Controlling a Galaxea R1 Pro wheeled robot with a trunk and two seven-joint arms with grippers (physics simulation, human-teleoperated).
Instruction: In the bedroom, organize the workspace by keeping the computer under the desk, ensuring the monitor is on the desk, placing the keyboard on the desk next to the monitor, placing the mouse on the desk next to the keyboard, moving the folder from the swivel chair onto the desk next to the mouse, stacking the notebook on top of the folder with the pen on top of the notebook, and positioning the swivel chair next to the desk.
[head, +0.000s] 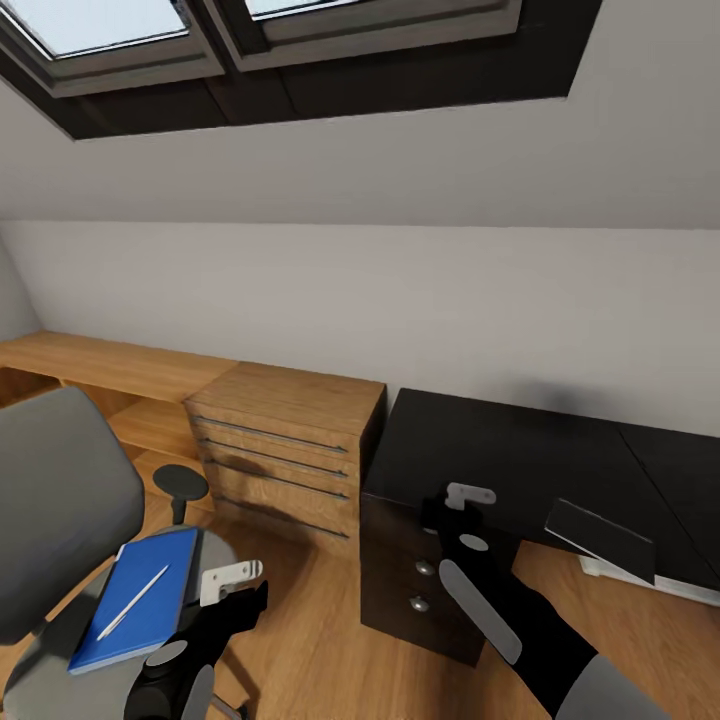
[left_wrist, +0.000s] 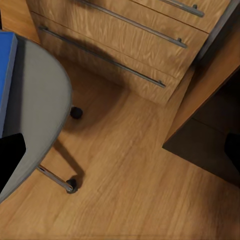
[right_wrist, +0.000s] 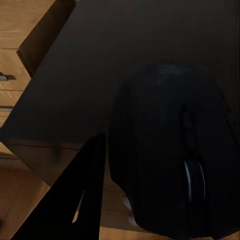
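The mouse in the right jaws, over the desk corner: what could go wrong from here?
1. The mouse hangs close to the front edge of the desk; released here, it may slip to the floor.
2. The pen lies loose on the folder; lifting the folder tilted may roll it off.

**Wooden drawers line attic bedroom wall**

A light wooden drawer unit with long metal handles stands on the wood floor, joined to a low wooden counter. Above, skylights sit in the sloped white wall.
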